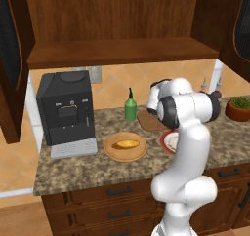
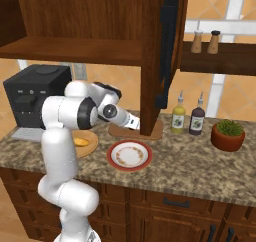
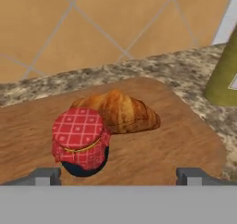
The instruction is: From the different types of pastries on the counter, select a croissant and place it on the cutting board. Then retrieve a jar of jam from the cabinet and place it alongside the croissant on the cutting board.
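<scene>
- Three views, left base first: white arm bent forward over the counter [image 1: 73, 174], wrist low above the cutting board [image 1: 149, 120], board partly hidden behind the arm. Green squeeze bottle [image 1: 130, 107] just left of the board; round wooden plate [image 1: 125, 146] in front of it, carrying the golden oval bun [image 1: 127, 144]. Black coffee machine [image 1: 66, 110] at the far left, potted plant [image 1: 239, 108] at the far right. Red-rimmed plate [image 1: 168, 142] peeking out beside the arm. Dark cabinet [image 1: 117, 52] overhead, shelf bare where visible.
- Right base view: hand reaching toward the board [image 2: 135, 132], blocked at the tip by the open cabinet door [image 2: 152, 61]. Red-rimmed white plate [image 2: 130, 154] in front of the board. Two bottles [image 2: 178, 117] and the plant [image 2: 228, 135] to the right; salt and pepper shakers [image 2: 205, 42] on a wall shelf.
- Hand view: gripper [image 3: 119, 176] spread wide, fingertips [image 3: 45, 176] at the bottom edge, nothing between them. Jar of jam [image 3: 81, 140] upright on the board [image 3: 185, 144], red checked lid facing the camera, apart from both tips. Croissant [image 3: 121, 109] lying directly behind the jar, touching or nearly so. Olive-green bottle [image 3: 225, 75] at the right edge, off the board.
</scene>
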